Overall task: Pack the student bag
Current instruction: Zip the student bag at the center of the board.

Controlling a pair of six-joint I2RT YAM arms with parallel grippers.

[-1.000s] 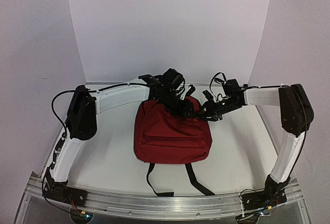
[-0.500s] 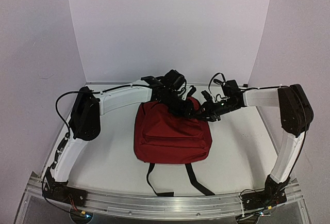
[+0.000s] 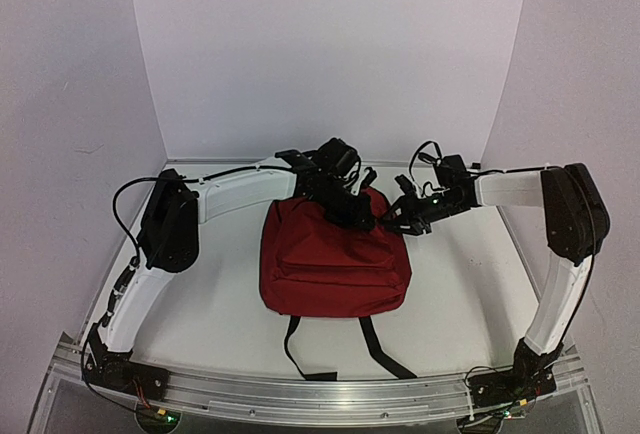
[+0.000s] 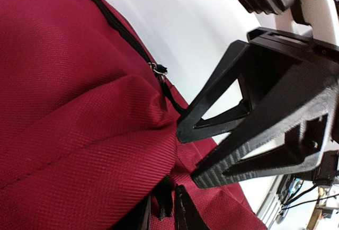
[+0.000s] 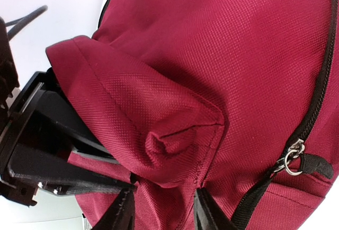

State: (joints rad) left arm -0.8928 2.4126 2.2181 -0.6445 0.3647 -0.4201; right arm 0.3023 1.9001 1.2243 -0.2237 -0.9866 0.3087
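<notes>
"Top external view first, please: where is the bag?" my colleague asks.

"The bag (image 3: 335,269) lies flat in the middle of the table (image 3: 220,324), with its straps (image 3: 385,352) pointing toward the arm bases. Both arms reach over its far edge, near the right corner."

"And what do the grippers do?"

"The right gripper (image 5: 164,209) is open over a fold (image 5: 159,118) of red fabric at the top of the bag. In the right wrist view the cloth shows between its fingers. The left gripper (image 3: 362,219) has its jaws narrow around the same edge, just beside the right one. I cannot tell if it really pinches the cloth or only touches it."

"Why do you hold it like this?"

"I think it is to stretch the fabric. The zipper pull (image 5: 293,159) sits near the fold, and the zipper looks shut there. A soft bag gives way when the zipper is pulled, so one gripper must anchor the cloth. My judgement is that we are at the beginning and the bag is not yet opened."

"What is the risk?"

"The two grippers are very close, nearly touching. If the fold slips, the fingers may hit each other, so I want a small and slow move."
</notes>
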